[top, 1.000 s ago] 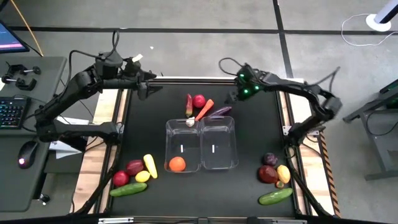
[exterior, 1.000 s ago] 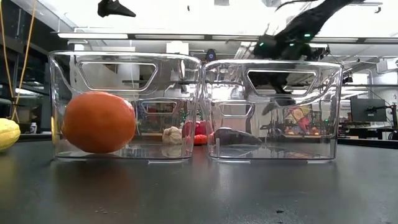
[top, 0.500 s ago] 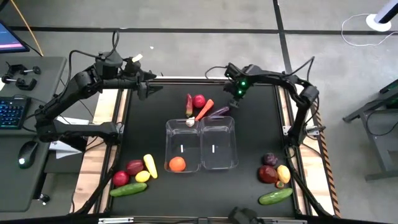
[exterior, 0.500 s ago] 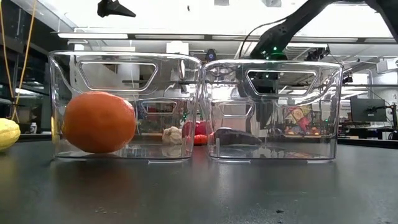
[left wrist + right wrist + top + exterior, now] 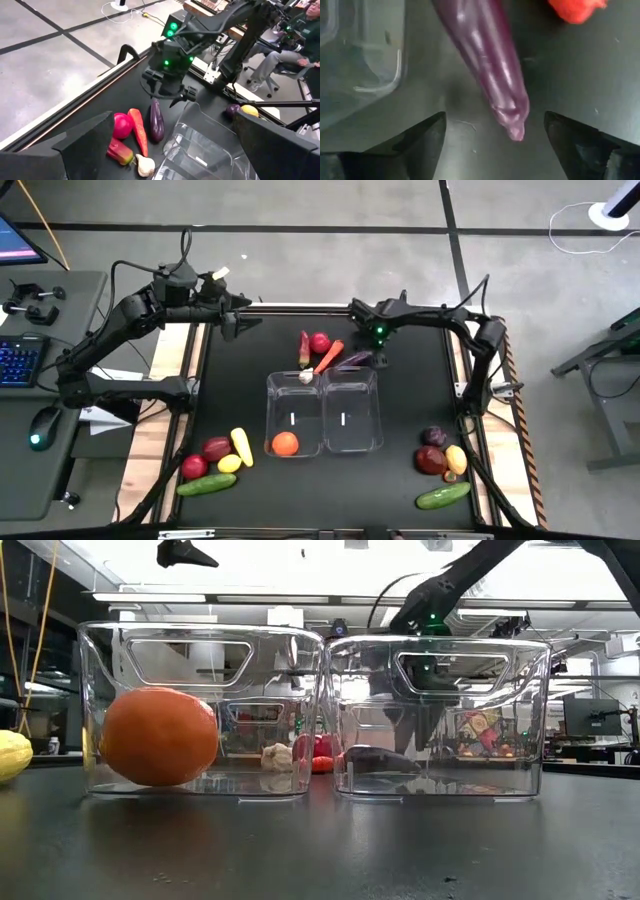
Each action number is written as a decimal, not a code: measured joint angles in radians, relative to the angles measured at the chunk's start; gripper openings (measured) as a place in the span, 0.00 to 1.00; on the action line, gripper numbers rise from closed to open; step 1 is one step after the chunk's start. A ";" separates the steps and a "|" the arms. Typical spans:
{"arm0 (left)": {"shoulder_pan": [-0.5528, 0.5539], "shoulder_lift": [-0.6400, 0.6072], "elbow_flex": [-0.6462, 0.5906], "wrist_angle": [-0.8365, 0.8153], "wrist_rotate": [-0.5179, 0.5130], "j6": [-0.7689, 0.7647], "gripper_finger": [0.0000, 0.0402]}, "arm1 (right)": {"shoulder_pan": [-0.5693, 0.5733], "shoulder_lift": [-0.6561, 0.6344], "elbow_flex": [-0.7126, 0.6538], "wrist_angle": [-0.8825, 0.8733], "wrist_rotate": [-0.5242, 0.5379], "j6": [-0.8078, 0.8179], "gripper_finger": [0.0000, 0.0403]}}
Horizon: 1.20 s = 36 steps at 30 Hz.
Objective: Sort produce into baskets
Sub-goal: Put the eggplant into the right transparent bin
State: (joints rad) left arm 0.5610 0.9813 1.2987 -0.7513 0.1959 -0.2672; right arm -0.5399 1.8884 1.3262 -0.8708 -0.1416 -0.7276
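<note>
A long purple eggplant [image 5: 353,361] lies on the black table just behind the right clear bin [image 5: 351,412]. My right gripper [image 5: 373,350] hangs open over the eggplant's right end. In the right wrist view its fingers [image 5: 422,135] stand wide on either side of the eggplant's tip [image 5: 507,107] without touching it. My left gripper [image 5: 243,324] is open and empty above the table's far left corner. The left bin [image 5: 293,412] holds an orange [image 5: 285,443].
A carrot [image 5: 331,355], a red apple [image 5: 319,342], a red-green chili [image 5: 304,348] and a garlic bulb [image 5: 306,376] lie beside the eggplant. Apples, lemon, banana and cucumber [image 5: 205,483] lie near left. More produce and a cucumber [image 5: 442,495] lie near right.
My right gripper has moved toward the eggplant, with its arm stretching out. The produce and bins have stayed in place.
</note>
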 joint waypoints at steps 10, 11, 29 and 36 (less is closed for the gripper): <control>0.000 0.000 0.000 0.000 -0.001 0.001 0.99 | 0.037 0.004 0.001 0.104 0.024 -0.013 0.77; 0.000 0.000 0.000 -0.001 -0.001 0.001 0.99 | 0.037 0.005 0.001 0.094 0.025 -0.013 0.77; 0.000 0.000 0.000 -0.001 -0.002 0.009 0.99 | 0.048 0.040 0.002 0.074 0.011 -0.009 0.77; 0.000 0.000 0.000 -0.001 -0.001 0.009 0.99 | 0.049 0.051 0.000 0.067 0.060 0.009 0.75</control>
State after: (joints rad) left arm 0.5613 0.9813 1.2989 -0.7518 0.1945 -0.2584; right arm -0.4911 1.9396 1.3266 -0.8043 -0.0818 -0.7183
